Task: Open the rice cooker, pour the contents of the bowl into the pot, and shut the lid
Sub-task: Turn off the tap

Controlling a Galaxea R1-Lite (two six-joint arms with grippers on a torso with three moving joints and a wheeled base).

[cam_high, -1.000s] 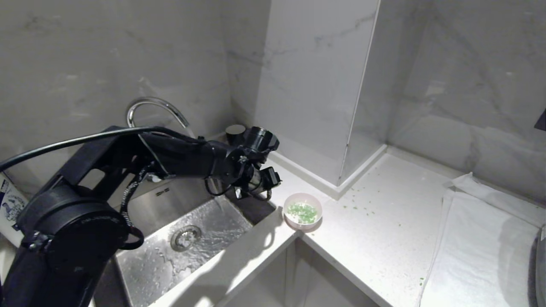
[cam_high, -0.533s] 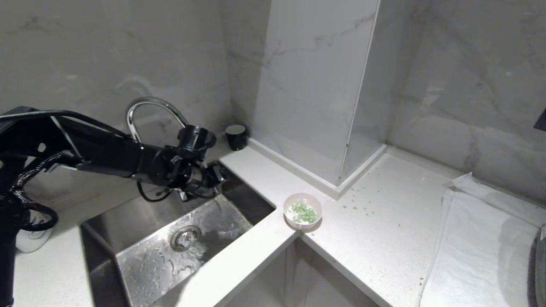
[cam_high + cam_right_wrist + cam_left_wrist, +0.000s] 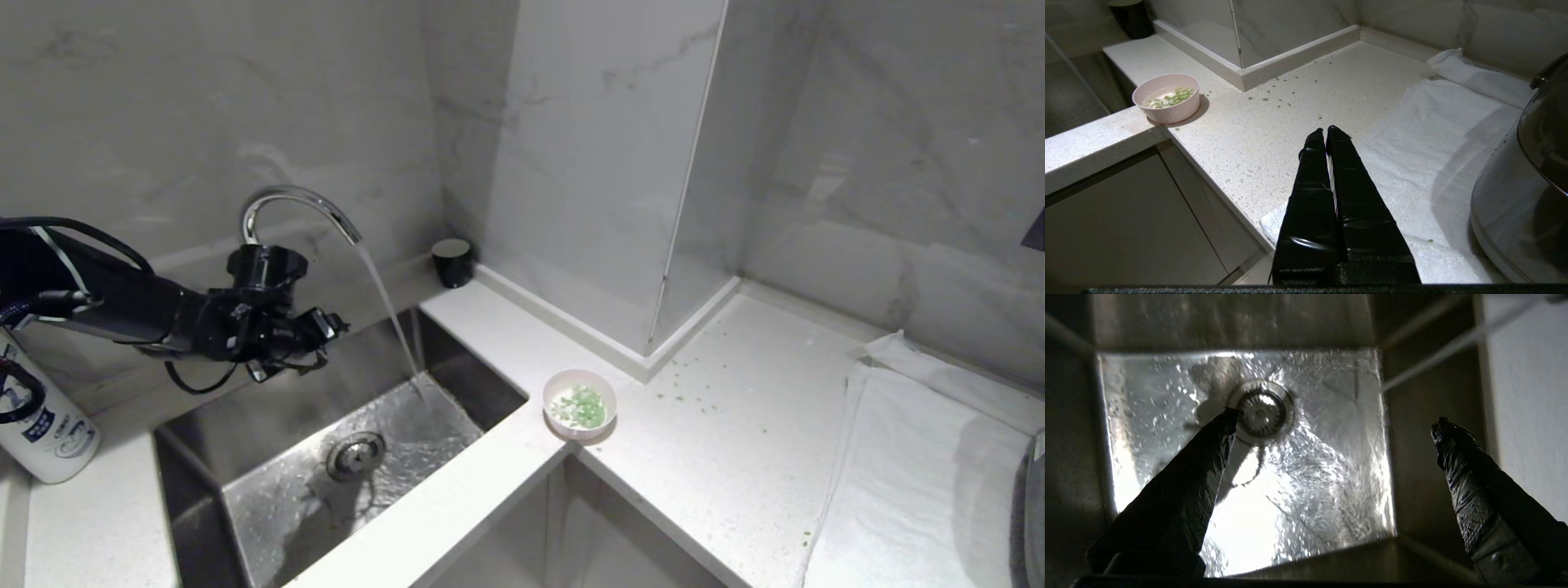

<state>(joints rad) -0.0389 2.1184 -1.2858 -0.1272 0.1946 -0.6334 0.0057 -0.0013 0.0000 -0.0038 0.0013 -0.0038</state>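
The pale pink bowl (image 3: 580,404) stands on the counter's corner by the sink, with the green and white contents (image 3: 581,407) inside; it also shows in the right wrist view (image 3: 1166,103). My left gripper (image 3: 322,343) hangs open and empty over the sink's left part, far from the bowl; its wrist view looks down between spread fingers (image 3: 1336,419) at the drain. My right gripper (image 3: 1327,130) is shut on nothing above the counter's front edge. The rice cooker (image 3: 1523,196) stands on a towel at the right, only its side showing. The pot is hidden.
Water runs from the curved tap (image 3: 294,204) into the steel sink (image 3: 245,490). A white bottle (image 3: 45,416) stands left of the sink, a black cup (image 3: 451,261) at the back. A white towel (image 3: 914,457) covers the right counter, with green bits scattered near it.
My left arm has swung away from the bowl, leftward across the sink, and its fingers have spread a little wider. The bowl has stayed put.
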